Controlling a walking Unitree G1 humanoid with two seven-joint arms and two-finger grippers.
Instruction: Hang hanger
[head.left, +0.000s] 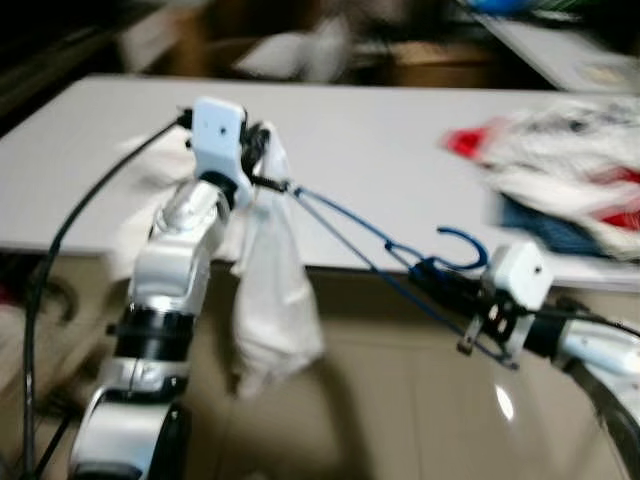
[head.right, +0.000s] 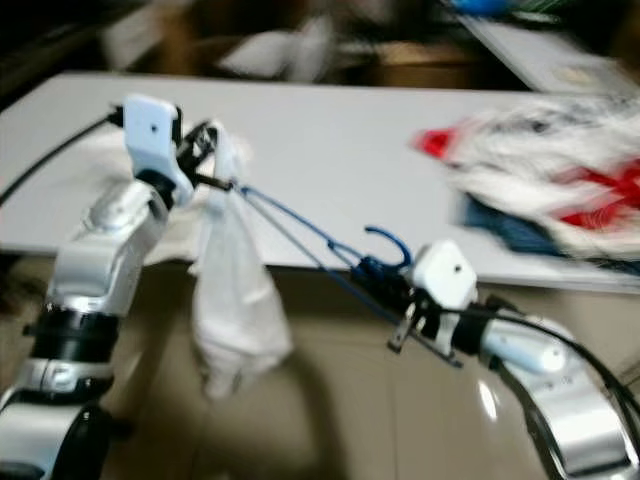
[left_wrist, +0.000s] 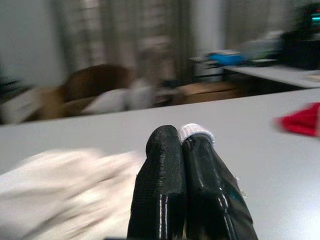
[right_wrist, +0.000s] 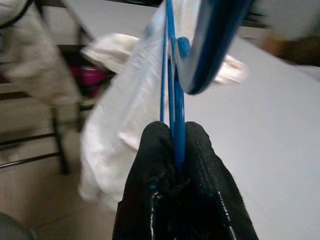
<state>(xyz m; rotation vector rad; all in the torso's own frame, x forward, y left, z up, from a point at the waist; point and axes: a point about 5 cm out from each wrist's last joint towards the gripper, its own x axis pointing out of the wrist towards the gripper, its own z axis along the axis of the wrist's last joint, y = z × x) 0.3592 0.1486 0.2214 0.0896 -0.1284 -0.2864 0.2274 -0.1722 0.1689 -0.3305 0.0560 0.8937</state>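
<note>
Blue hanger stretched between both grippers, before the white table (head.left: 380, 140).

A white cloth (head.left: 270, 300) hung (blurred) from the left gripper; the left gripper (left_wrist: 182, 145) pinched cloth at one end, the right gripper (right_wrist: 175, 145) clamped the wire below the hook.

We see two silver arms with black joint bands, each topped by a white boxy wrist module. A black cable (head.left: 70, 225) loops off the left arm (head.left: 165, 290); another runs along the right arm (head.right: 540, 375). Each gripper's fingers (left_wrist: 165, 185) are long, glossy black, textured on the outer face.
</note>
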